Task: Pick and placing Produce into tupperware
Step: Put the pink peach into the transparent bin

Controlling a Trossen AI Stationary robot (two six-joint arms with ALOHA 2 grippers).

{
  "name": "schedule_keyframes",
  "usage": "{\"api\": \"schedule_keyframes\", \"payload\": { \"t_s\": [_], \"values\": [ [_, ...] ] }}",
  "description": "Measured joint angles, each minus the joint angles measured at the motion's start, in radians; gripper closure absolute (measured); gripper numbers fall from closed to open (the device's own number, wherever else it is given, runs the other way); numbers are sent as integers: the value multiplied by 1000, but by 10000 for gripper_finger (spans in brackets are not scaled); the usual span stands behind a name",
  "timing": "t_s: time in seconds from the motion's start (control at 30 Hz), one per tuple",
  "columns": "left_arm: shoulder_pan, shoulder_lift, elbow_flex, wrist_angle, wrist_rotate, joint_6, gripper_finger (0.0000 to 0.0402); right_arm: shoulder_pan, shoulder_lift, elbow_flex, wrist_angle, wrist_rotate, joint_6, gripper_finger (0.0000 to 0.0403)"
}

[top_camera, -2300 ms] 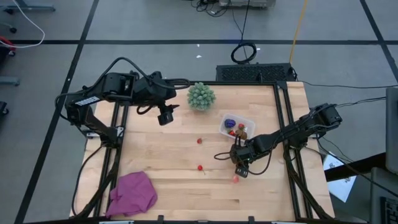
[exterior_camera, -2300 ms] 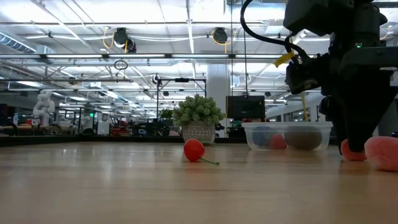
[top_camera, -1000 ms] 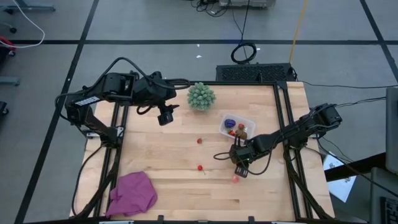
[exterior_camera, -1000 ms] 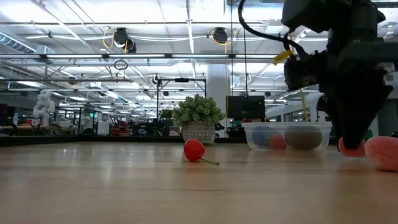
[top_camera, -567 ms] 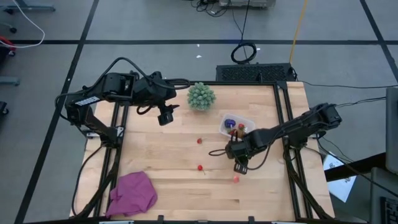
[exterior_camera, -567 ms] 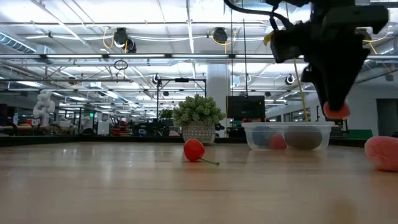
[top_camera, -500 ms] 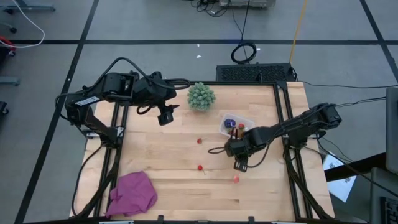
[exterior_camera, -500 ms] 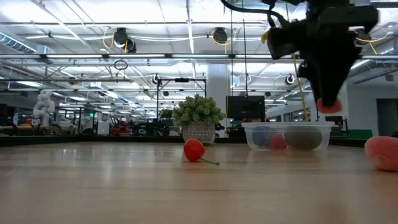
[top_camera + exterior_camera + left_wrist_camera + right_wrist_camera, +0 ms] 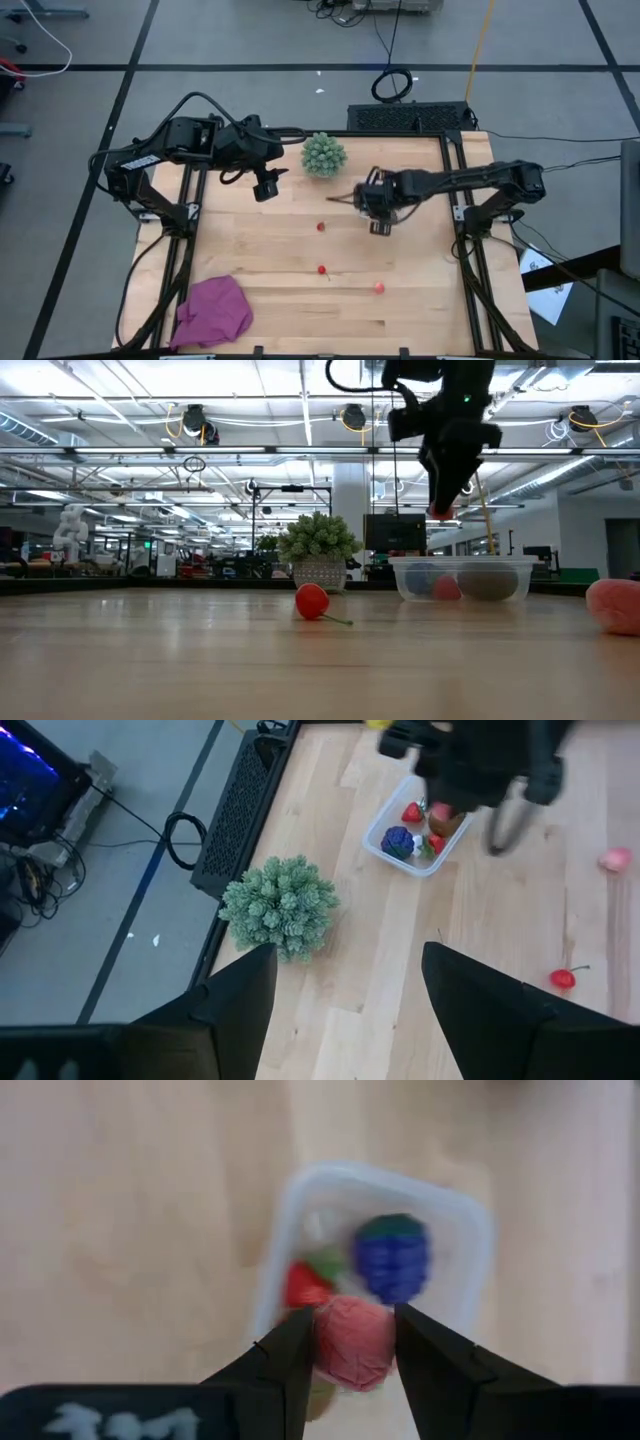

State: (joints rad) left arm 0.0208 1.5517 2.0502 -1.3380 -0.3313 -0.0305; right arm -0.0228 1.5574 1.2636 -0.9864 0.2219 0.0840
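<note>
Right gripper (image 9: 350, 1345) above the clear tupperware (image 9: 470, 1230), fingers (image 9: 285, 1355) closed on a pink-red berry (image 9: 352, 1342). In the tupperware: purple grape cluster (image 9: 392, 1258), red strawberry (image 9: 305, 1285). On the table (image 9: 280, 290): two small red cherries (image 9: 321, 226) (image 9: 321, 269), a pink berry (image 9: 379, 287), magenta cloth (image 9: 213, 310), green spiky ball (image 9: 324, 154). Left gripper (image 9: 345, 1010) raised near the ball, fingers spread wide, holding nothing.

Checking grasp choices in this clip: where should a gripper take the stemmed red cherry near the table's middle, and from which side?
Probably the cherry by its round body, from straight above: the thin stem lies flat along the table, leaving the body's sides clear.
</note>
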Motion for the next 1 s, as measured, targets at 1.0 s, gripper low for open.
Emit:
{"api": "schedule_keyframes", "payload": {
  "t_s": [1.0],
  "values": [
    [0,0,0,-1,0,22,146,-254,0,-183,121,-123,-9,228]
  ]
}}
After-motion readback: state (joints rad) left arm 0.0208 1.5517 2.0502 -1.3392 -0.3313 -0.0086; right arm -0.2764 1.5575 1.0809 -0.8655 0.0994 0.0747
